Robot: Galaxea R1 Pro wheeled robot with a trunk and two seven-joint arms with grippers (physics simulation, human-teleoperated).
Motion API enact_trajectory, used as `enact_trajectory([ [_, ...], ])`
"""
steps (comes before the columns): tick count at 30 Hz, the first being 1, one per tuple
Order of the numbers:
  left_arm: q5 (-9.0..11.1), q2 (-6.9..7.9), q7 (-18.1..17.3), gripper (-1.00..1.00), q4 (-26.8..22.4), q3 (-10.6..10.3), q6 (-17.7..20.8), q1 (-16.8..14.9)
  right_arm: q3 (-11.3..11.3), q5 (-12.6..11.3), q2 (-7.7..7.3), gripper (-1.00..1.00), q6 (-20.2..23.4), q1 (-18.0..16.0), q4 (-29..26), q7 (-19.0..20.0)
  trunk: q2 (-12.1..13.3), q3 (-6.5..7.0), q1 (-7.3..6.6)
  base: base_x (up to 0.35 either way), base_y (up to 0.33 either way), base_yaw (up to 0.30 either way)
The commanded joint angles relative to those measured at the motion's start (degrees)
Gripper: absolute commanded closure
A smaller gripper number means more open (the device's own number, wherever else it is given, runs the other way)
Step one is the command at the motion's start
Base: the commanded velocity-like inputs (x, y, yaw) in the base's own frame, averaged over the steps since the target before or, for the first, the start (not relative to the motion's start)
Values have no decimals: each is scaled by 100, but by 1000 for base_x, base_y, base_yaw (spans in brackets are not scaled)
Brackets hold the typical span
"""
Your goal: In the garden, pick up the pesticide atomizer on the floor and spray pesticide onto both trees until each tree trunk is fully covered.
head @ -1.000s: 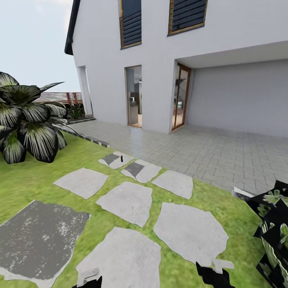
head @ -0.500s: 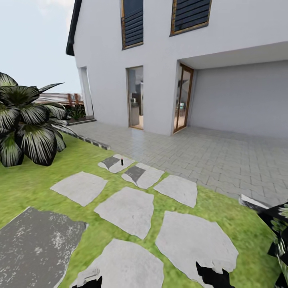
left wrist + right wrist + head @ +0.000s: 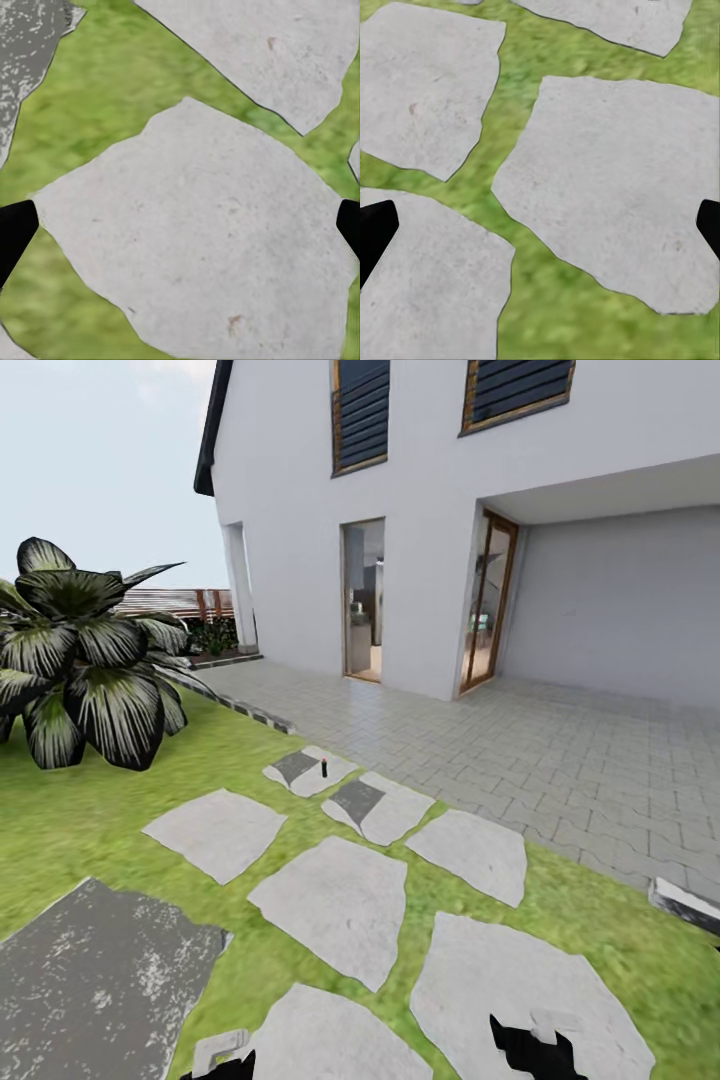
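- The atomizer [image 3: 324,767] is standing upright on a far stone [image 3: 308,771], at about 12 o'clock, well ahead of both grippers.
- The left gripper [image 3: 180,225] and right gripper [image 3: 540,225] are hanging spread wide over pavers, gripping nothing.
- Neither arm is looking clearly nearer.
- Open lawn [image 3: 90,810] and flat stones are lying between; a palm [image 3: 85,655] is sitting at 10 o'clock, paving [image 3: 560,760] at 2.

White house [image 3: 440,540], grey paving [image 3: 560,750], stepping stones [image 3: 335,895] (in grass)

Bright, even daylight — soft, slightly blurred renders.
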Motion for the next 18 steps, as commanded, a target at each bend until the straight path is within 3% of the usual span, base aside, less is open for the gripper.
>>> enact_trajectory([
  [1,37,0,-23,-100,7,-1,-16,-5,-31,-2,3,-100,-17,-4,4,47,-3,-7,3,335,0,48],
  [18,38,0,-15,-100,7,-1,-16,-5,-29,-2,3,-100,-17,-4,4,47,-3,-8,3,335,0,7],
])
